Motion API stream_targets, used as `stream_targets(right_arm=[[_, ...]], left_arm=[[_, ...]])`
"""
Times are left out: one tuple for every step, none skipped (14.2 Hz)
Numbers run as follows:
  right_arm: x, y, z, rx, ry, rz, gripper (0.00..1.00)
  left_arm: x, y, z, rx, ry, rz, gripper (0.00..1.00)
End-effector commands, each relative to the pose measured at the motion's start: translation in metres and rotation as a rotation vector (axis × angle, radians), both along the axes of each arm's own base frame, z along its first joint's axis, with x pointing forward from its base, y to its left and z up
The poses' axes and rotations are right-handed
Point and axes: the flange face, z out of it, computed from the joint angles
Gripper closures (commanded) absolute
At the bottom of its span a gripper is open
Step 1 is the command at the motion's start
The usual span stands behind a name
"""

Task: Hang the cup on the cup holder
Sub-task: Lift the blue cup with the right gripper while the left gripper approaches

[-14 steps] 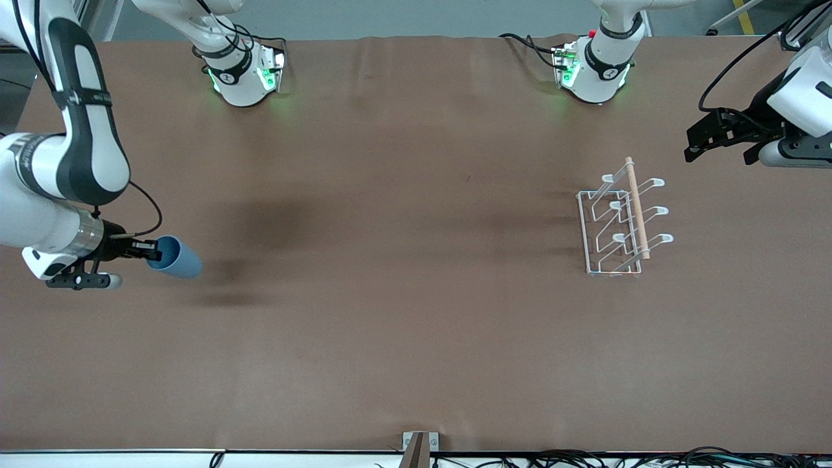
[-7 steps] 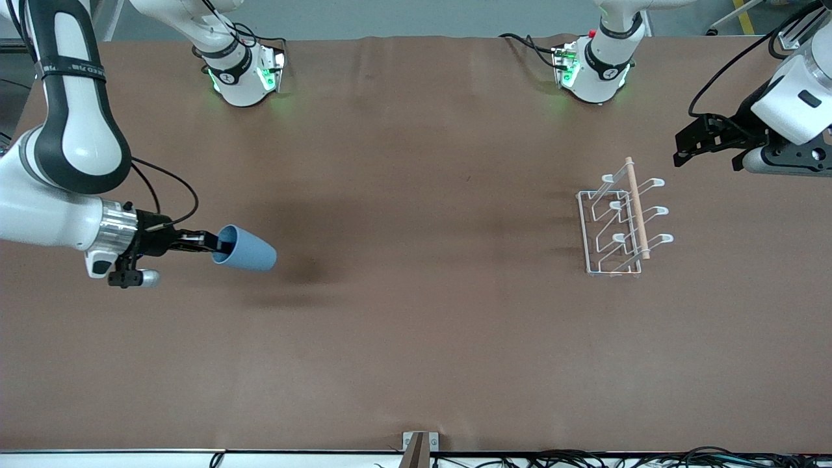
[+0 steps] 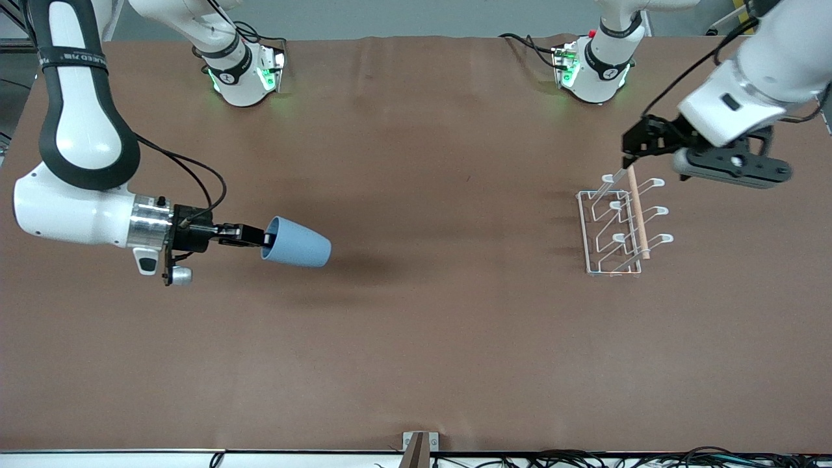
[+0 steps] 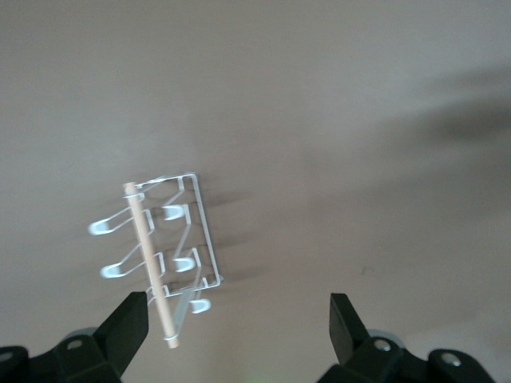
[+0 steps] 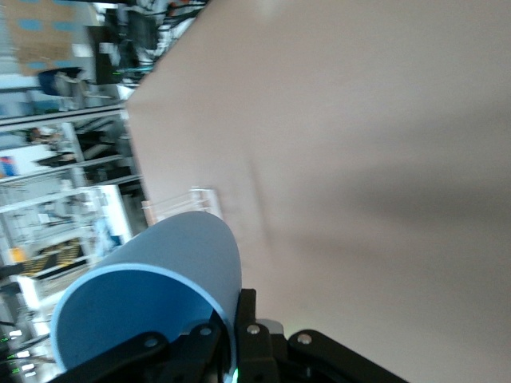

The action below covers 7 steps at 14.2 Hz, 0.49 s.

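- Where the brown desk fills the front view, its covering lies smooth apart from faint creases near the arms' bases and soft shadows under both arms; cables run along the edge nearest the front camera, and a small metal bracket sits at the middle of that edge.
- Room: seen in the front view as grey floor past the desk's far edge, and in the right wrist view as blurred shelving and boxes past the desk's edge; no detail can be made out there.
- Right arm: reaches in from the right arm's end of the desk; its upper links are cut off by the frame.
- Left arm: enters at the left arm's end, likewise cut off at the frame.
- Cup holder: white wire rack with a wooden rod along its top, standing on the desk toward the left arm's end; prongs empty.
- Cup: light blue, held on its side in the air over the desk toward the right arm's end, well apart from the cup holder.
- Right hand: fingers closed on the cup's rim, one inside the mouth; fingertips partly hidden by the cup.
- Left hand: over the rod's end farther from the front camera, fingers spread wide, holding nothing.
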Motion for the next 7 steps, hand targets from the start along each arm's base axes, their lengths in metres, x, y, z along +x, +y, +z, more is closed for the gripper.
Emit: stream_targets(right_arm=[[-0.004, 0.041, 0.010, 0.151, 0.015, -0.012, 1.00], [-0.005, 0.060, 0.017, 0.210, 0.013, -0.014, 1.00], [-0.008, 0.080, 0.018, 0.261, 0.028, -0.012, 1.00], [-0.012, 0.097, 0.019, 0.301, 0.041, -0.009, 0.99], [-0.016, 0.110, 0.020, 0.326, 0.052, -0.003, 0.99], [-0.022, 0.125, 0.021, 0.344, 0.061, 0.011, 0.99], [-0.026, 0.138, 0.021, 0.371, 0.073, 0.019, 0.99]], left_arm=[[-0.011, -0.053, 0.002, -0.007, -0.010, -0.104, 0.00], [-0.012, -0.076, -0.002, -0.013, -0.014, -0.139, 0.00], [-0.016, -0.099, -0.001, -0.024, -0.030, -0.167, 0.00], [-0.020, -0.114, 0.002, -0.033, -0.046, -0.205, 0.00], [-0.024, -0.130, 0.007, -0.044, -0.058, -0.235, 0.00], [-0.032, -0.145, 0.010, -0.052, -0.063, -0.266, 0.00], [-0.039, -0.156, 0.013, -0.055, -0.068, -0.288, 0.00]])
